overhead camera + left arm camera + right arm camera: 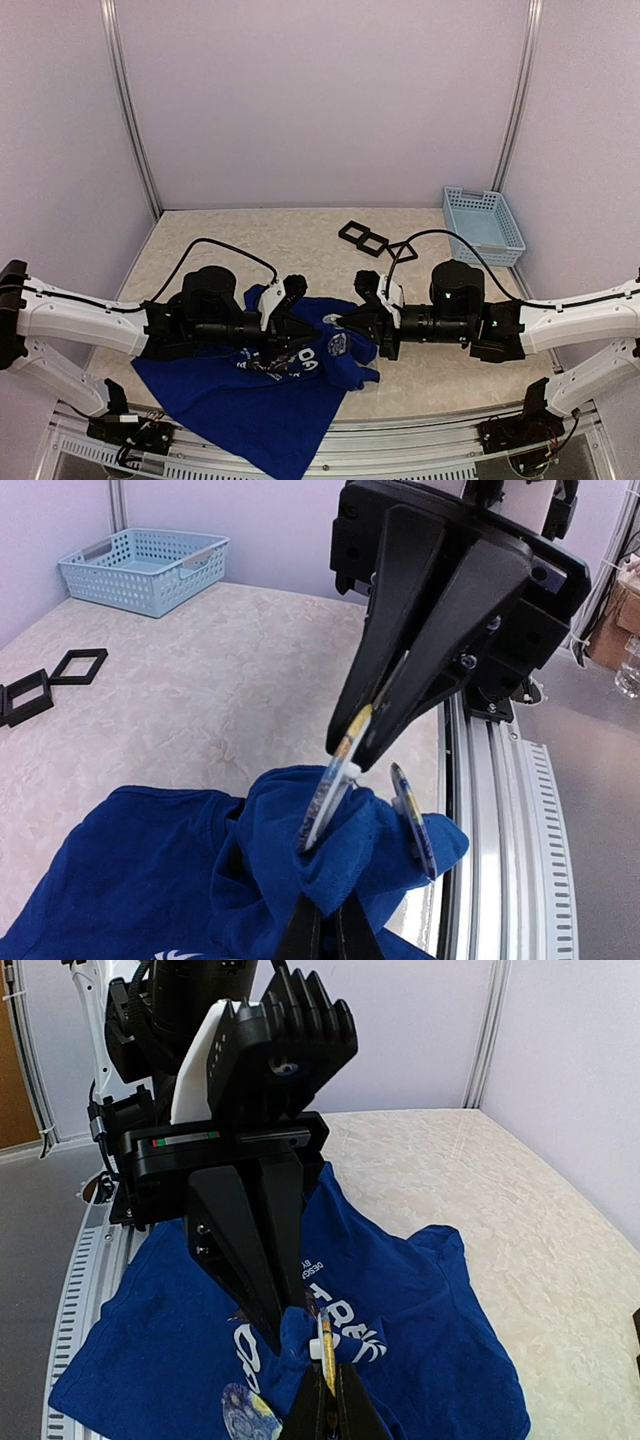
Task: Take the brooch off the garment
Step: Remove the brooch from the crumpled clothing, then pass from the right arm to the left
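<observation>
Brooch (335, 785) edge-on, lower end in garment (150, 870)

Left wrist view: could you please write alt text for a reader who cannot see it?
The right claw, at the top, is shut on the edge of a round brooch standing up from a bunched royal-blue garment. The left claw, at the bottom edge, pinches the cloth beneath it.
</observation>
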You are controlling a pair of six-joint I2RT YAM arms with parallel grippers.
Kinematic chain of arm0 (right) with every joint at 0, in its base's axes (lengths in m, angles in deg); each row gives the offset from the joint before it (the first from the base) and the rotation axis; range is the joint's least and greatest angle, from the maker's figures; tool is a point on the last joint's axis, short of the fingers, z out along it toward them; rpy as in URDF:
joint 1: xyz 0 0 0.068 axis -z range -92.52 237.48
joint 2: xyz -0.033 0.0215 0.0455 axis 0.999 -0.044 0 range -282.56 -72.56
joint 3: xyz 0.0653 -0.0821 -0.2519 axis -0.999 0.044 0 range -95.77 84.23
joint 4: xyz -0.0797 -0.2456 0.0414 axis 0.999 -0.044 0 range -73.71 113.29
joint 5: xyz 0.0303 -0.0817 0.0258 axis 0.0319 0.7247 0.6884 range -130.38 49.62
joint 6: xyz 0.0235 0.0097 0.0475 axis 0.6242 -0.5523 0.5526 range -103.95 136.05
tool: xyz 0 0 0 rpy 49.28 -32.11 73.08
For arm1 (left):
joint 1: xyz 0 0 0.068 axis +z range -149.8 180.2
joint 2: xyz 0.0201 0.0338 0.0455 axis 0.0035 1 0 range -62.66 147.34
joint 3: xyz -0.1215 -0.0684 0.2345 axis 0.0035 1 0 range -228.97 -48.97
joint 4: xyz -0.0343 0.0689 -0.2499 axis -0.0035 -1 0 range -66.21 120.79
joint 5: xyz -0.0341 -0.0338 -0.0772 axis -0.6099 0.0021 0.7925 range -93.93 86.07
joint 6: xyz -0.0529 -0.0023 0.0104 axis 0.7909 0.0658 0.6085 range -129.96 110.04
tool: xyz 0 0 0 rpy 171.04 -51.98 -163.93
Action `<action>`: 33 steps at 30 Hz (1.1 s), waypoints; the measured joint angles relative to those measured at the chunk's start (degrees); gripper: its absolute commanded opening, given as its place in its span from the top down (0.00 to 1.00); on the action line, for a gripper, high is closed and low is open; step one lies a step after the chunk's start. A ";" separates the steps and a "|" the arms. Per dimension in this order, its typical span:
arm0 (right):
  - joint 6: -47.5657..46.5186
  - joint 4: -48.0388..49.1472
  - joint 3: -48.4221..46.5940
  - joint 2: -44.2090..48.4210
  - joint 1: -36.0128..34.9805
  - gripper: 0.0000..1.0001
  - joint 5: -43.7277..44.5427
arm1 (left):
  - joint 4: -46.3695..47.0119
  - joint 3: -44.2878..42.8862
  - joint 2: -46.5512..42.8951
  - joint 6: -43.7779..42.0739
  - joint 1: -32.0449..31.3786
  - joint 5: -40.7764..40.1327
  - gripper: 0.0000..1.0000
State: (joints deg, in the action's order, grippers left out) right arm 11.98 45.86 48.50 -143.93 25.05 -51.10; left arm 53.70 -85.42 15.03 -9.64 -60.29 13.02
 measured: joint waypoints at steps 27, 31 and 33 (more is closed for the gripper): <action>-0.52 2.73 4.07 9.46 0.00 1.00 8.63 | -2.10 1.46 -0.94 9.99 8.59 -15.72 0.61; 0.15 3.32 4.09 9.40 0.00 1.00 5.53 | -2.27 1.46 -0.92 11.69 10.10 -16.87 0.18; 0.37 3.65 4.09 9.14 0.00 1.00 4.66 | -2.27 1.51 -0.96 12.57 10.43 -18.16 0.03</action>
State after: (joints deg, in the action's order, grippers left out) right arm 12.35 49.51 52.59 -134.80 25.05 -46.45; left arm 51.43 -83.91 14.07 2.93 -49.86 -5.14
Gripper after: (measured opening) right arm 0.037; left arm 0.765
